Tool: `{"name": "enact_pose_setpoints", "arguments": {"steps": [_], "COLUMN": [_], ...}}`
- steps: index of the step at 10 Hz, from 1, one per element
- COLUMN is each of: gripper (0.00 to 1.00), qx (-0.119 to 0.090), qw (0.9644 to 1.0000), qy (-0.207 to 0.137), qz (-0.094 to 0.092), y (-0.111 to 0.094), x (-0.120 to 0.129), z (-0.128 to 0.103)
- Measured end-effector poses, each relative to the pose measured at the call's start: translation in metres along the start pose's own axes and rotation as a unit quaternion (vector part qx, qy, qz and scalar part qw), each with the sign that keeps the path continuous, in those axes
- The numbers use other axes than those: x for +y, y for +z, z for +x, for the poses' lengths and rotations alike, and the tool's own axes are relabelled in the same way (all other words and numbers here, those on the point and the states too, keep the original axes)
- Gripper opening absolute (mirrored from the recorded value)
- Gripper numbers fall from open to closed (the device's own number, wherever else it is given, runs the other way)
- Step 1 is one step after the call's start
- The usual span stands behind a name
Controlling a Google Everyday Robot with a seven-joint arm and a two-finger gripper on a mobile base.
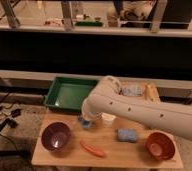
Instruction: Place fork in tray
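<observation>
The green tray (pixel 64 95) sits at the back left of the wooden table, and what shows of its bottom is bare. The fork is not visible; it may be hidden behind my arm. My white arm (pixel 139 112) reaches in from the right, bends at the tray's right edge and points down. The gripper (pixel 87 120) is at its lower end, well above the table just in front of the tray's near right corner, next to a small blue thing.
A purple bowl (pixel 55 136) stands at the front left. An orange carrot-shaped item (pixel 93 149) lies at the front middle. A blue sponge (pixel 127 135), a white cup (pixel 108 118) and an orange bowl (pixel 160 145) are to the right. A grey-blue cloth (pixel 132 91) lies at the back right.
</observation>
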Motion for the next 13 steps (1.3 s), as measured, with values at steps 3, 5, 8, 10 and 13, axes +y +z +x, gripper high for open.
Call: {"name": "enact_pose_setpoints", "arguments": {"steps": [3, 5, 8, 10, 13], "gripper": [0.01, 0.01, 0.01, 0.01, 0.01], "qx": [-0.012, -0.019, -0.031, -0.031, -0.025], "qw": [0.9996, 0.9992, 0.9984, 0.9985, 0.9987], "qy": [-0.018, -0.023, -0.03, -0.018, -0.006], "qz": [0.016, 0.026, 0.036, 0.042, 0.044], "y": [0.02, 0.033, 0.054, 0.069, 0.085], "x": [-0.048, -0.074, -0.107, -0.123, -0.134], "z": [0.008, 0.014, 0.006, 0.005, 0.008]}}
